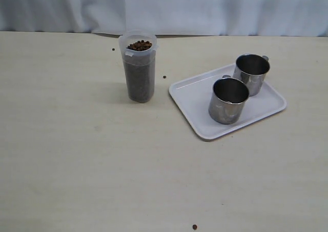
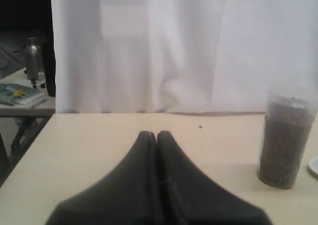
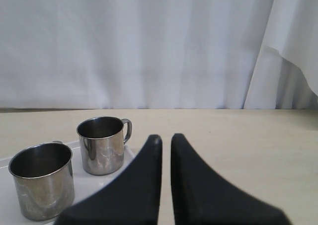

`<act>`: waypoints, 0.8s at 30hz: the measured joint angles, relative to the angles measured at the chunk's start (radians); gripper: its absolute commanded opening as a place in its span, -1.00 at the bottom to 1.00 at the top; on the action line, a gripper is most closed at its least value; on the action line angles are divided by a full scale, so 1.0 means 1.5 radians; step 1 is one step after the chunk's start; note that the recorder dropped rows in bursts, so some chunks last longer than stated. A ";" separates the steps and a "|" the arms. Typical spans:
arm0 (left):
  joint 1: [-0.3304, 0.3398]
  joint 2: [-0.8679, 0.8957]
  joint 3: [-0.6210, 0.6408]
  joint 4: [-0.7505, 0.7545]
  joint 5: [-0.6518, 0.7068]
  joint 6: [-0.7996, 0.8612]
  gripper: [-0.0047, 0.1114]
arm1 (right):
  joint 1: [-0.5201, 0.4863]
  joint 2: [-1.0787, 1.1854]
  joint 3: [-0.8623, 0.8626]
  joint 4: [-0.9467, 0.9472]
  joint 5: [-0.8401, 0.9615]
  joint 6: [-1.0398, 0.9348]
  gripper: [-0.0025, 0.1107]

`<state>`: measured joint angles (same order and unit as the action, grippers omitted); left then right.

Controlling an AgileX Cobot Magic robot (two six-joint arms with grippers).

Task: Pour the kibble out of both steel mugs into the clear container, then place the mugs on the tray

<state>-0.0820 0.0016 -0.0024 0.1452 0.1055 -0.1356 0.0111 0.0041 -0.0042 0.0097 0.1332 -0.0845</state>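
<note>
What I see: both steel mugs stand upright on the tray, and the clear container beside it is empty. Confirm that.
One thing is wrong: the clear container is not empty. The exterior view shows it filled with kibble almost to its rim. The rest holds: the near steel mug and the far steel mug stand upright on the tray.

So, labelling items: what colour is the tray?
The tray is plain white; exterior view shows it best.
</note>
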 measured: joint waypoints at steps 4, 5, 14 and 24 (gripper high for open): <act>0.000 0.000 0.000 0.009 -0.027 0.000 -0.92 | 0.000 0.000 0.000 0.000 0.000 0.000 -0.87; 0.000 0.000 0.000 0.011 -0.027 -0.003 -0.92 | 0.000 0.000 0.000 0.000 0.000 0.000 -0.87; 0.000 0.000 0.000 0.012 -0.023 -0.013 -0.92 | 0.000 0.000 0.000 0.000 0.000 0.000 -0.87; 0.000 0.000 0.000 0.012 -0.026 -0.013 -0.92 | 0.000 0.000 0.000 0.000 0.000 0.000 -0.87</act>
<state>-0.0820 0.0016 -0.0024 0.1630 0.0669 -0.1552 0.0111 0.0041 -0.0042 0.0097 0.1332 -0.0845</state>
